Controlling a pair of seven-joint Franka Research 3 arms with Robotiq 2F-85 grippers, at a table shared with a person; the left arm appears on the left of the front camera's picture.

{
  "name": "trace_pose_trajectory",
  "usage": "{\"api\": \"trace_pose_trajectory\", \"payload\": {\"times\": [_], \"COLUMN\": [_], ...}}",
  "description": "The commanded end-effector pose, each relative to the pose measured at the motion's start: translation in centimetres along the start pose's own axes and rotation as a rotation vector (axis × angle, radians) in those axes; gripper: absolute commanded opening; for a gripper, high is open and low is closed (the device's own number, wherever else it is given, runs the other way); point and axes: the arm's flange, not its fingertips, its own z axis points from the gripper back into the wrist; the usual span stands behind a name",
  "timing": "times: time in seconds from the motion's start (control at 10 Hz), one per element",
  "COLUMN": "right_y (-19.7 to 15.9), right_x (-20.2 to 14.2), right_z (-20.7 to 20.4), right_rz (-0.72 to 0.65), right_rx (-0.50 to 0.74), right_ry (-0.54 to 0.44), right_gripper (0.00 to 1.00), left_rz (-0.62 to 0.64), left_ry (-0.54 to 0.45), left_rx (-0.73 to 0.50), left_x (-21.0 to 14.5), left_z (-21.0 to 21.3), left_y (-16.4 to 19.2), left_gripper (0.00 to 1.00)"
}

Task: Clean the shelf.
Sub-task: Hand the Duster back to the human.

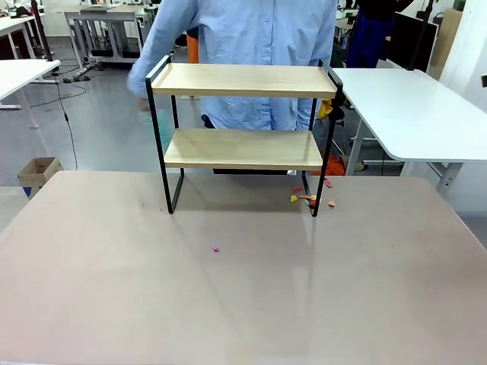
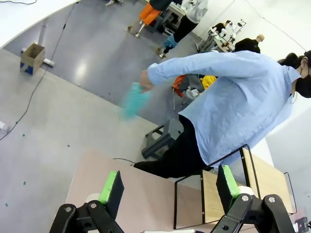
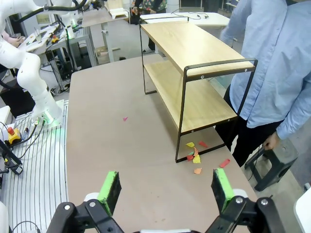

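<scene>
Grippers, both your left gripper [image 2: 170, 187] and right gripper [image 3: 166, 187], are hanging wide apart and empty while the person's hand [image 2: 144, 80] is swinging a teal cloth [image 2: 133, 99] beside the shelf [image 1: 242, 114].

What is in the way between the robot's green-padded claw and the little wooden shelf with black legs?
Nothing visible. From the right gripper, open, bare brown tabletop runs to the two-tier wooden shelf with the black metal frame. Small coloured paper scraps lie flat by its near leg, and one pink scrap lies off to the side.
</scene>
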Motion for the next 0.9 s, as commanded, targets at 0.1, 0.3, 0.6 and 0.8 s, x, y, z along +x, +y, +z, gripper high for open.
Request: {"api": "trace_pose_trajectory", "payload": {"times": [0.1, 0.3, 0.6, 0.8], "right_y": [0.03, 0.03, 0.03, 0.03], "right_x": [0.00, 0.00, 0.00, 0.00], "right_z": [0.23, 0.23, 0.23, 0.23], "right_rz": [0.019, 0.019, 0.019, 0.019], "right_rx": [0.008, 0.008, 0.008, 0.008], "right_ry": [0.015, 0.015, 0.015, 0.015], "right_gripper": [1.00, 1.00, 1.00, 1.00], "left_rz": [0.011, 0.011, 0.011, 0.011], "left_ry": [0.003, 0.003, 0.003, 0.003], "left_rx": [0.010, 0.010, 0.010, 0.010], "left_x": [-0.07, -0.07, -0.07, -0.07], "left_z": [0.38, 0.38, 0.38, 0.38], "left_y": [-0.12, -0.12, -0.12, -0.12], "left_gripper": [1.00, 1.00, 1.00, 1.00]}}
